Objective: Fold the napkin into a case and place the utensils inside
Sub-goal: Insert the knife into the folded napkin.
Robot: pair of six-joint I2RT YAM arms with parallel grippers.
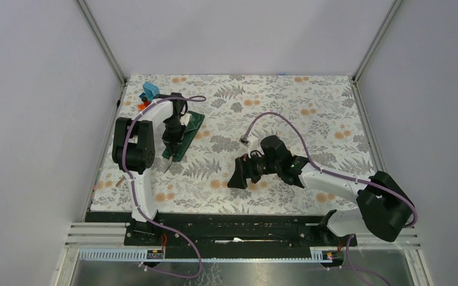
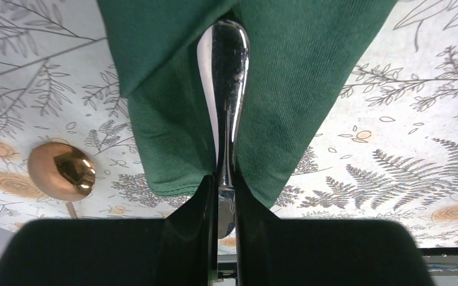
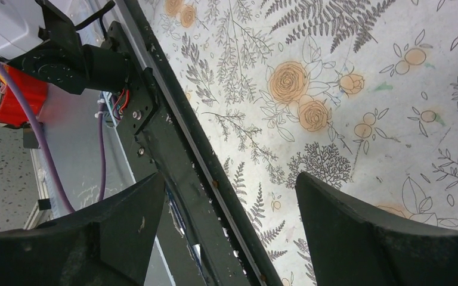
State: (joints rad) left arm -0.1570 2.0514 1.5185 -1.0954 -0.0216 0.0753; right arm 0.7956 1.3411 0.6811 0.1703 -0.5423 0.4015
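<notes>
No legible text, label, brand, number or sign in any of three views. Faint pale marks on long black metal base rail point(image 1: 244, 225), running along near edge of floral grey-and-orange table covering point(image 1: 310, 101): too small to read. Nothing printed visible elsewhere.

- Your left gripper point(image 1: 169, 154) sits low over the near end of the case point(image 1: 192, 126). The case lies slanted by the left edge of the table covering point(image 1: 310, 113), in its far half.
- A pale utensil point(image 1: 166, 166) tip shows just on the near side of that gripper.
- Your right gripper point(image 1: 237, 177) hovers around the middle, jaws apart, well apart from the case.
- A toy block stack point(image 1: 149, 90) stands in the far left corner.
</notes>
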